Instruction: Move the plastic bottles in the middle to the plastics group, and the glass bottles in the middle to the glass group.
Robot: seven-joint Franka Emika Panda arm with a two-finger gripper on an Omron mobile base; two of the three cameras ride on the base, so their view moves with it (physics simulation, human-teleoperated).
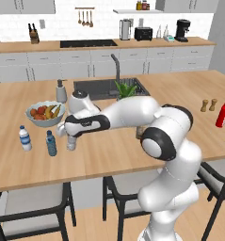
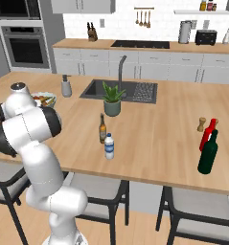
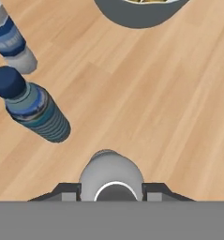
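The gripper (image 3: 111, 190) pinched the grey bottle (image 3: 111, 176) upright beside the blue bottle (image 3: 36, 112); it looked wise to set it down gently before letting go.

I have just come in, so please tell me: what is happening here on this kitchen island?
The robot arm is sorting bottles. Its gripper is shut on a plain greyish plastic bottle, beside the blue-tinted bottle and the blue-label bottle near the fruit bowl. An amber glass bottle and another water bottle wait mid-counter.
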